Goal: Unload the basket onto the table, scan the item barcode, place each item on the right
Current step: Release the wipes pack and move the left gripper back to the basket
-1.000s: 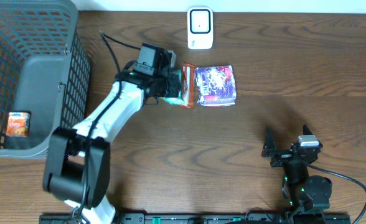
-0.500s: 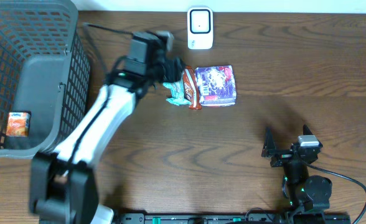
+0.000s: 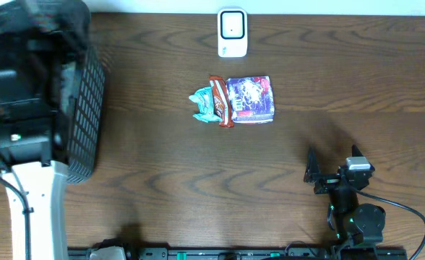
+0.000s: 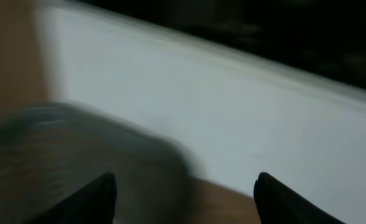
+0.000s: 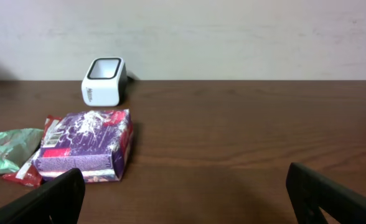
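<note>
Barcode scanner (image 3: 233, 32), white: centre of the table's far edge. Purple snack packet (image 3: 251, 100), red packet (image 3: 220, 101) and green packet (image 3: 202, 105): touching in a row near the scanner, print unreadable. Left gripper (image 4: 186, 196): fingers apart, empty, by the mesh basket (image 3: 82, 94) at the left edge. Right gripper (image 5: 184, 186): wide apart, empty, at the near edge.

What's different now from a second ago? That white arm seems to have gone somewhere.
The left arm swung away from the middle of the table, leftward over the basket. The left pincer, which was on the green packet, let go and now stands open and empty. The green packet stays beside the purple packet. The scanner, purple packet and right arm have not moved.
</note>
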`<action>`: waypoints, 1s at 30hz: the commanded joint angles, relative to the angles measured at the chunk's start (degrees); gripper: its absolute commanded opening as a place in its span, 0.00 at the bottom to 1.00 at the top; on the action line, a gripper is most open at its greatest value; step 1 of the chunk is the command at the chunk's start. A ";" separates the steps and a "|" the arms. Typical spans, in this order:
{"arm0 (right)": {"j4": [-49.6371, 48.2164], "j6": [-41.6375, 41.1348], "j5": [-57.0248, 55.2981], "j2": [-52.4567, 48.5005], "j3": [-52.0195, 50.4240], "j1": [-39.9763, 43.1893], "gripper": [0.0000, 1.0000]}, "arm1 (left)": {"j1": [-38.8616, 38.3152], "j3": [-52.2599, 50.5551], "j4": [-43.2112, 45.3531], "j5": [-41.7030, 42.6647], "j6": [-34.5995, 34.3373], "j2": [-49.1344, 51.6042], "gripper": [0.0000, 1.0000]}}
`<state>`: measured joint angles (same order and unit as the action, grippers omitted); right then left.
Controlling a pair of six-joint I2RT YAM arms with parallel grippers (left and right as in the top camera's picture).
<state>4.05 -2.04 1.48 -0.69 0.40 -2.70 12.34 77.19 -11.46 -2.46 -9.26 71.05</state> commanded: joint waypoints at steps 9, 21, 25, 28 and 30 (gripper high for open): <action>0.24 0.85 -0.28 0.20 -0.09 0.42 0.99 | 15.32 0.17 -14.16 -7.23 26.91 5.46 0.81; 0.24 0.83 -0.28 0.22 -0.09 0.42 0.99 | 15.34 -1.01 -28.98 -7.80 39.74 19.82 0.81; 0.24 0.85 -0.28 0.22 -0.09 0.42 0.99 | 15.34 -1.05 -29.44 -12.90 39.69 24.20 0.81; 0.24 0.85 -0.28 0.22 -0.09 0.42 0.99 | 15.34 -1.14 -29.49 -13.66 39.71 26.93 0.80; 0.24 0.85 -0.28 0.22 -0.09 0.42 0.99 | 15.37 -1.27 -29.46 -13.66 40.00 28.02 0.80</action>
<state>4.05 -2.04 1.50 -0.69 0.40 -2.70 27.55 76.51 -40.66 -13.98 29.45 97.51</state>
